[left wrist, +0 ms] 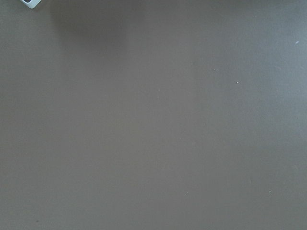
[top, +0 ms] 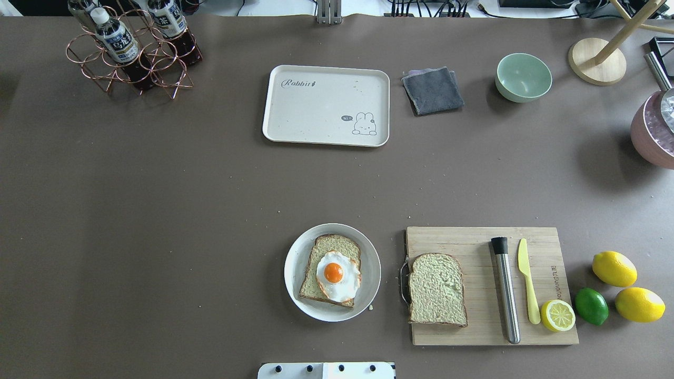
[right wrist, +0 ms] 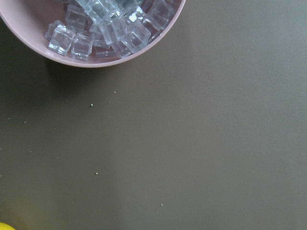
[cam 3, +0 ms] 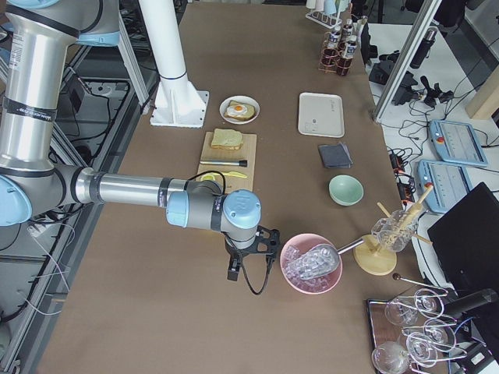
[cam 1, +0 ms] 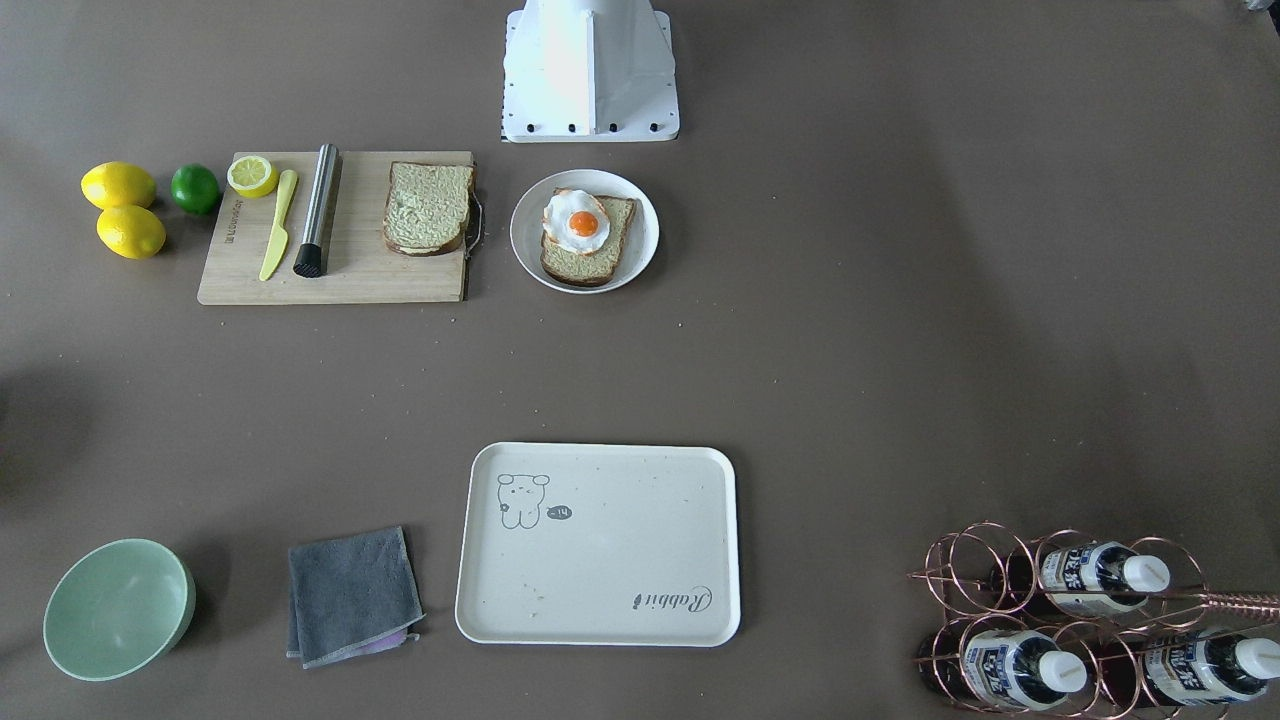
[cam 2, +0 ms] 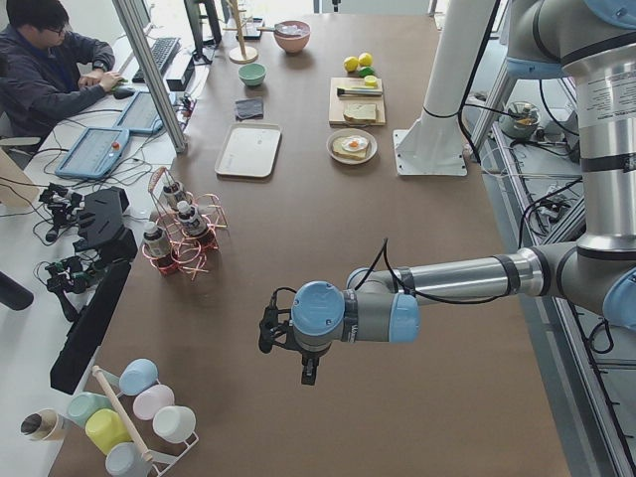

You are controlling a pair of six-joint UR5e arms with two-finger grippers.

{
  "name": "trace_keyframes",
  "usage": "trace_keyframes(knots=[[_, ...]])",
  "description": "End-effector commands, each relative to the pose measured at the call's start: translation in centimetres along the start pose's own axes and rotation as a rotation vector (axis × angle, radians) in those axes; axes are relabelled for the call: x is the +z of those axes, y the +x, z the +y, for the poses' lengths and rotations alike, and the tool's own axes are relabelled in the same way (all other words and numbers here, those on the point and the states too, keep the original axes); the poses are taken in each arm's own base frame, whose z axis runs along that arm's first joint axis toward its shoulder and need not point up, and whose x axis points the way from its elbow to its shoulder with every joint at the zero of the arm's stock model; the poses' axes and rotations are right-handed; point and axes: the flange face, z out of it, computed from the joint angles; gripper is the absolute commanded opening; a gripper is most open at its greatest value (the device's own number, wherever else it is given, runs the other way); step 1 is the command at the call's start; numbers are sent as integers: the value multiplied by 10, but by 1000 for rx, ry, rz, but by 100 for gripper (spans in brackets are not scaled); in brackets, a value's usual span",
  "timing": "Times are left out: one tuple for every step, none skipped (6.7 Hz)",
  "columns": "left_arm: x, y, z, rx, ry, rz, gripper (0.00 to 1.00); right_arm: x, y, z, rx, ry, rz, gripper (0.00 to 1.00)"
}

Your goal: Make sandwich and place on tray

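Note:
One bread slice [cam 1: 588, 258] with a fried egg [cam 1: 578, 222] on top lies on a round white plate [cam 1: 525, 235]. A second slice [cam 1: 428, 208] lies bare on the wooden cutting board [cam 1: 360, 270]. The cream tray [cam 1: 600, 560] with the rabbit drawing holds nothing. The same things show in the overhead view: egg [top: 337, 275], second slice [top: 438, 288], tray [top: 321, 113]. My left gripper [cam 2: 266, 330] and right gripper [cam 3: 251, 265] hang far off at opposite table ends. They show only in the side views, and both are open.
On the board lie a steel cylinder [top: 506, 289], a yellow knife [top: 527, 281] and a half lemon [top: 558, 315]. Two lemons and a lime [top: 591, 305] sit beside it. A grey cloth [top: 433, 90], a green bowl [top: 523, 77], a bottle rack [top: 131, 50] and a pink bowl of ice cubes [cam 3: 312, 263] stand around.

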Motion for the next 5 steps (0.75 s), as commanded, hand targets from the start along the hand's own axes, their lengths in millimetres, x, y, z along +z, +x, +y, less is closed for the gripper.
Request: trace_keyframes(knots=[[-8, 9, -18, -21, -19, 3, 98, -3, -3, -2, -6, 6, -5, 100], [-11, 11, -18, -16, -13, 7, 98, -4, -4, -2, -9, 9, -5, 100], [-20, 23, -21, 8, 5, 3, 98, -9, -10, -7, -20, 22, -4, 100], [-35, 41, -27, 44, 35, -2, 98, -21, -22, -16, -108, 110, -9, 100], [-50, 60, -33, 104, 80, -1, 98, -30, -30, -20, -192, 204, -23, 100]])
